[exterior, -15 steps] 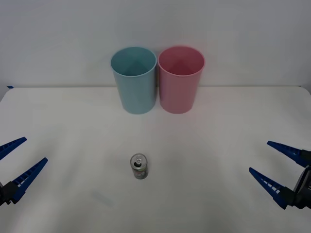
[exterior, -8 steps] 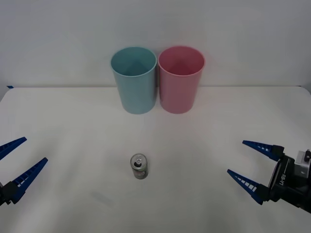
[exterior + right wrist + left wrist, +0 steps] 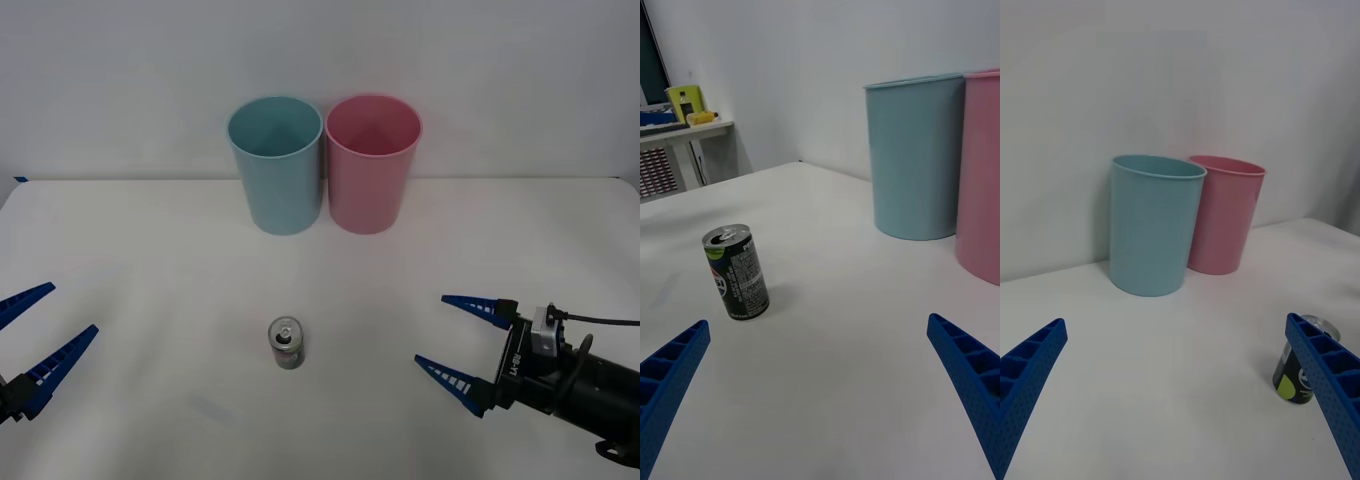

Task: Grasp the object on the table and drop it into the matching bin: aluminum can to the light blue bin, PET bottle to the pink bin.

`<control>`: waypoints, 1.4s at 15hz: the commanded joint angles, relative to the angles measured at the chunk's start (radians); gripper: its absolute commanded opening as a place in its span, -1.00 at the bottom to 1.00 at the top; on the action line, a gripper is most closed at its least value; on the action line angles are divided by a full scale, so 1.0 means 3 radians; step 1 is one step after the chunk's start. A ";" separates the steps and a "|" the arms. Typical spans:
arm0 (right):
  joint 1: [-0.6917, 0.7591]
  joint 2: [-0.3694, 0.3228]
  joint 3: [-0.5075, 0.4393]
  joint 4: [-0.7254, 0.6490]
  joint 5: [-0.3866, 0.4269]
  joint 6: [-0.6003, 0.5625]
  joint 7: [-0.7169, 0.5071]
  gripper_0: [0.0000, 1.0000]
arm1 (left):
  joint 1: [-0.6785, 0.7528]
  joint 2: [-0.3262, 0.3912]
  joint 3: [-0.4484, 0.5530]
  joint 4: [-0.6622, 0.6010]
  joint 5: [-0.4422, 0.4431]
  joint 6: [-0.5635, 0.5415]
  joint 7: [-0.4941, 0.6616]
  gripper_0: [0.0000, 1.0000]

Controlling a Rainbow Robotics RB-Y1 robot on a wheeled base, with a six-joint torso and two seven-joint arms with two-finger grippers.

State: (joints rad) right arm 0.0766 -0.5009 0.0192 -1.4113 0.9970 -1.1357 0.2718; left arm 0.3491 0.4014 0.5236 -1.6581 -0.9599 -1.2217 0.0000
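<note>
The aluminum can [image 3: 286, 344], small and dark with a silver pull-tab top, stands upright on the white table [image 3: 150, 250], near its middle front. Behind it, side by side at the back, stand the light blue bin [image 3: 277, 165] and the pink bin [image 3: 371, 165]. My right gripper [image 3: 430, 329] is open, low over the table to the right of the can, pointing at it. The right wrist view shows the can [image 3: 739, 274] ahead of the open fingers, with both bins [image 3: 917, 157] beyond. My left gripper [image 3: 74, 307] waits open at the left edge.
A white wall rises right behind the bins. In the right wrist view a desk [image 3: 681, 133] with a few things on it stands far off in the room. Bare tabletop lies all around the can.
My right gripper has moved left across the table toward the can, still open. The left gripper, the can and the bins have not moved.
</note>
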 commanded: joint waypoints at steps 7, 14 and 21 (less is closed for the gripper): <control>-0.0143 0.0412 0.0509 0.0000 0.0292 0.0559 0.0112 1.00 | 0.0000 0.0000 0.0000 0.0000 0.0000 0.0000 0.0000 1.00; -0.0219 0.0693 0.0958 0.0000 0.0547 0.1091 0.0178 1.00 | 0.0000 0.0000 0.0000 0.0000 0.0000 0.0000 0.0000 1.00; -0.0455 0.1025 0.1178 0.0384 0.0767 0.1347 0.0204 1.00 | 0.0000 0.0000 0.0000 0.0000 0.0000 0.0000 0.0000 1.00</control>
State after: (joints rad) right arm -0.0398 -0.2053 0.3743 -1.3310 1.2241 -0.7239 0.3298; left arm 0.3491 0.4014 0.5236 -1.6581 -0.9599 -1.2217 0.0000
